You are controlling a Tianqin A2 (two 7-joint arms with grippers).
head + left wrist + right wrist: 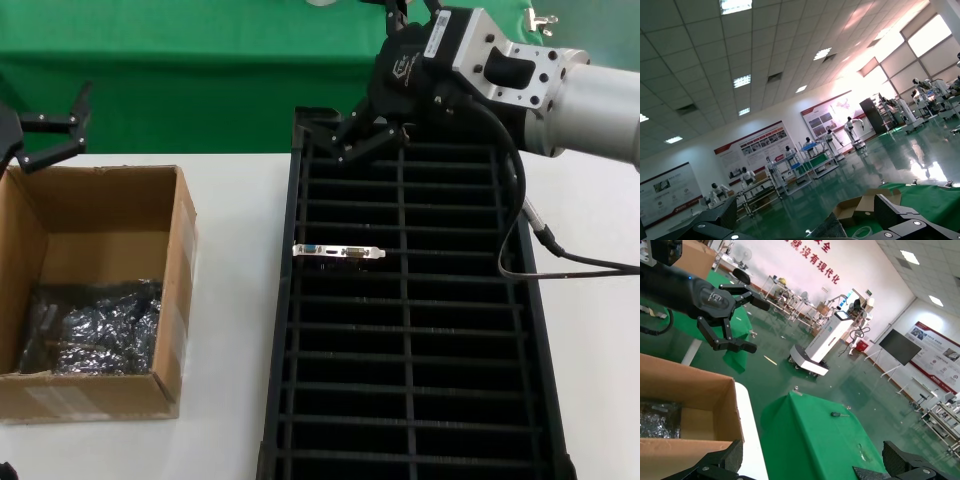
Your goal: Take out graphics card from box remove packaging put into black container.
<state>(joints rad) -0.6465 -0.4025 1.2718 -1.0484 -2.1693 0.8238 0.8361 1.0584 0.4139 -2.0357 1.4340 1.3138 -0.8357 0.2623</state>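
Head view: high, looking steeply down on white surface (pixel 230 300), box (pixel 95 300) at left, black container (pixel 410 330) centre-right. Left wrist view: tilted upward, facing hall ceiling and distant wall, own fingers (pixel 905 220) close at edge. Right wrist view: low, looks sideways across box (pixel 685 405) toward left gripper (pixel 742 320); shares both with head view.

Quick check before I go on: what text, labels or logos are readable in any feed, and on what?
"没有现代化": red characters on the hall wall; the line above is cut off.
White mark on the arm behind the left gripper: too small to read.
Logo on the housing behind the right gripper: too small to read.
Wall posters: blurred.
Box, graphics card: no text visible.
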